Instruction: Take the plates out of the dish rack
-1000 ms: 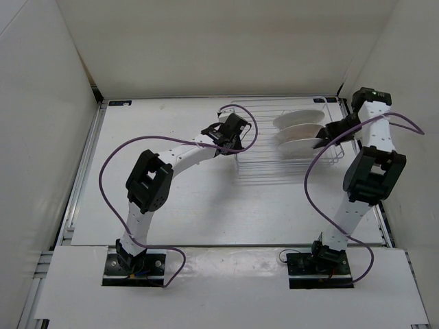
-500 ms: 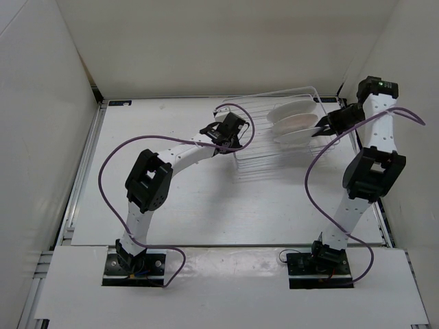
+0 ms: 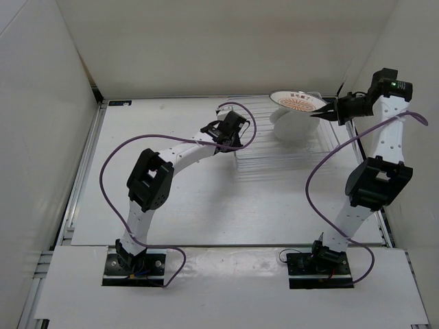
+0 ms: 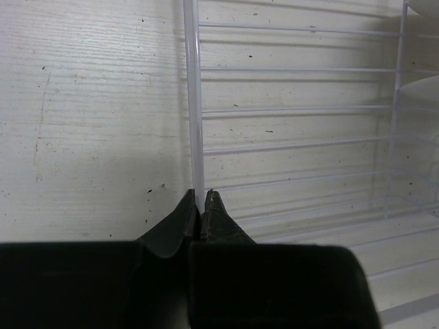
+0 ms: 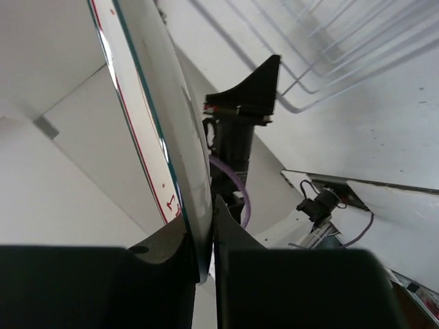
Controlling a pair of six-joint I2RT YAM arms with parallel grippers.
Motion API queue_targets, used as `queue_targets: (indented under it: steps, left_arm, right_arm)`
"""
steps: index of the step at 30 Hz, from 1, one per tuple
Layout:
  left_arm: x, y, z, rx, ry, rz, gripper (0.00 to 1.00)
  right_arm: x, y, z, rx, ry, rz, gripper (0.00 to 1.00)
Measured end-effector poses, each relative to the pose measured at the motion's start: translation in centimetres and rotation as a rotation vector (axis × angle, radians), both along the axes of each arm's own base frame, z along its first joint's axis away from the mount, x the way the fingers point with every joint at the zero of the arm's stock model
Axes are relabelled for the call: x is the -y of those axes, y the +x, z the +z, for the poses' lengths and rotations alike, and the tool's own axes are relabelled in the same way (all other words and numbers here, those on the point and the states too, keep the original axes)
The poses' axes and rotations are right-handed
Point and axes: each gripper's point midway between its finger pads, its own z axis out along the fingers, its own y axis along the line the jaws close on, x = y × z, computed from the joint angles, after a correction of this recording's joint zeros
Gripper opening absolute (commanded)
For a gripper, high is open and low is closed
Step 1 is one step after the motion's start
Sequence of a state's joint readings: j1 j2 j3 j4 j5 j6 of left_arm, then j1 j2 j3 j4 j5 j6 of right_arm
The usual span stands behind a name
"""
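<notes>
Top view: the right pincer (image 3: pixel 322 114) is clamped on the near rim of the sunburst plate (image 3: pixel 297 102), which hangs face-up in the air above the far right end of the dish rack (image 3: pixel 264 154), free of its slots. One second earlier this plate stood on edge in the rack beside the other two plates, with the pincer already at its rim. Half a second earlier the rack itself appeared tipped upward with the rising plate. It now seems to lie flat on the tabletop (image 3: pixel 171 199) again.

Right wrist view: the plate's rim (image 5: pixel 154 103) passes between the closed fingers of the right pincer (image 5: pixel 202 226), and its patterned edge shows along one side.

Left wrist view: the left pincer (image 4: pixel 200 200) is closed on the rack's left edge wire (image 4: pixel 195 103), apparently steadying the rack while the plate is drawn out. In the top view the left pincer (image 3: pixel 236 137) sits at that same edge.

Significance: the first of three plates has cleared the rack and awaits placement on the tabletop. Two more plates stand in the rack, so roughly two thirds of the unloading remains.
</notes>
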State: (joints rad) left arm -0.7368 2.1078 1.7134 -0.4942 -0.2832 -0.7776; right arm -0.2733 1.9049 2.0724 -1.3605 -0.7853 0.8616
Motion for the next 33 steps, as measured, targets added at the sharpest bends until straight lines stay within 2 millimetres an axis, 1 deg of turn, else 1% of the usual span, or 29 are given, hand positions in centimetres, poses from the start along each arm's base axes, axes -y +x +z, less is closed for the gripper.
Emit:
queue_targets:
  steps: [2,6,8,10,12,14,16,18,20,23,24,25,26,29,33]
  left_arm:
    - [0.0,0.0,0.0,-0.002,0.005,-0.007,0.0]
    - [0.1,0.0,0.0,-0.008,0.013,-0.019,0.0]
    - [0.1,0.0,0.0,-0.01,0.013,-0.024,0.0]
    - [0.1,0.0,0.0,-0.012,0.015,-0.028,0.0]
    - [0.1,0.0,0.1,-0.016,0.018,-0.034,0.0]
    - [0.1,0.0,0.0,-0.023,0.025,-0.041,0.0]
    - [0.1,0.0,0.0,-0.035,0.033,-0.049,0.0]
    - [0.1,0.0,0.0,-0.045,0.043,-0.057,0.0]
    - [0.1,-0.1,0.0,-0.056,0.052,-0.062,0.0]
    - [0.1,-0.1,0.1,-0.069,0.056,-0.07,0.0]
    - [0.0,-0.1,0.0,-0.074,0.053,-0.071,0.0]
    - [0.0,-0.1,0.0,-0.076,0.052,-0.072,0.0]
    - [0.0,-0.1,0.0,-0.077,0.051,-0.073,0.0]
    - [0.0,-0.1,0.0,-0.082,0.047,-0.075,0.0]
    - [-0.2,-0.1,0.0,-0.09,0.046,-0.083,0.0]
  right_arm:
    - [-0.2,0.1,1.2,0.041,0.035,0.004,0.0]
    - [-0.4,0.4,2.6,0.122,0.102,0.006,0.0]
    - [-0.6,0.1,3.4,0.162,0.117,0.018,0.0]
    - [-0.8,-0.4,4.7,0.228,0.102,0.041,0.0]
    - [-1.3,-1.5,6.3,0.309,0.075,0.071,0.0]
    - [-1.9,-3.3,7.9,0.393,0.038,0.107,0.0]
    - [-2.9,-5.9,9.3,0.48,-0.016,0.15,0.0]
    - [-4.2,-9.5,10.0,0.542,-0.069,0.193,0.0]
    - [-5.8,-13.6,9.7,0.58,-0.105,0.241,0.0]
    - [-7.6,-20.0,7.2,0.575,-0.15,0.306,0.0]
    - [-7.9,-21.7,6.1,0.571,-0.161,0.315,0.0]
    - [-7.9,-22.6,5.0,0.554,-0.173,0.319,0.0]
    - [-8.0,-24.5,3.3,0.53,-0.183,0.321,0.0]
    - [-8.0,-27.7,-1.8,0.446,-0.21,0.326,0.0]
    - [-7.6,-30.2,-8.8,0.305,-0.237,0.327,0.0]
